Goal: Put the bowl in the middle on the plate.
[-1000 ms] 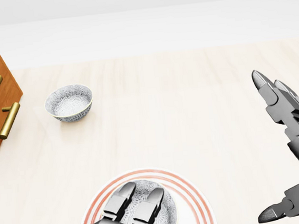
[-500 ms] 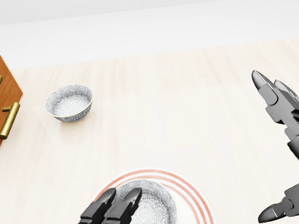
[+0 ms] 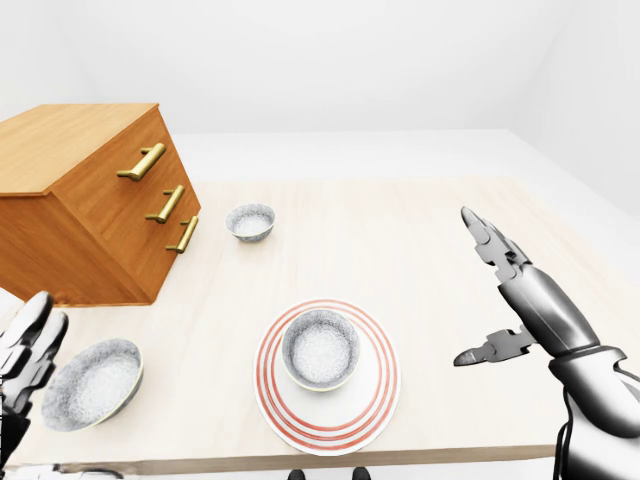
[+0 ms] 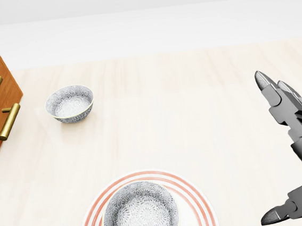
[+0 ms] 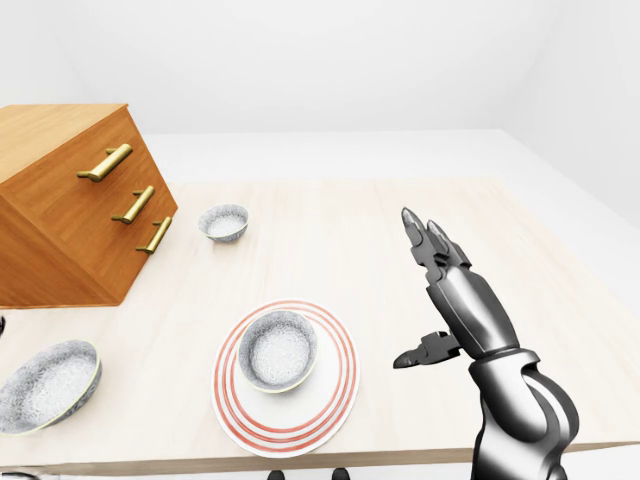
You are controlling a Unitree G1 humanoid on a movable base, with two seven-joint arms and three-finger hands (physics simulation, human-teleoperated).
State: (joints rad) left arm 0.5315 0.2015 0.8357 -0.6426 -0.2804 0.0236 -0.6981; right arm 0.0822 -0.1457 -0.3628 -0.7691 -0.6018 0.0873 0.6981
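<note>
A grey patterned bowl (image 3: 320, 348) sits upright inside the red-ringed white plate (image 3: 372, 388), near the bottom middle of the left-eye view. Nothing touches it. My left hand (image 3: 28, 348) hangs at the far left edge of that view, well apart from the plate, fingers stretched out and empty. To the right of the plate my right hand (image 3: 464, 288) is raised with fingers straight and thumb spread, open and holding nothing. In the head view the bowl (image 4: 141, 215) and plate (image 4: 199, 211) lie at the bottom edge; the left hand does not show there.
A smaller patterned bowl (image 3: 250, 221) stands toward the upper left, next to a wooden drawer chest (image 3: 90, 200) with brass handles. A larger patterned bowl (image 3: 92, 383) rests at the lower left, close to my left hand. The table edge (image 3: 330, 462) runs just below the plate.
My left hand has let go of the bowl and drawn back down and left, out of the head view. The bowl stays on the plate. The right hand has not moved.
</note>
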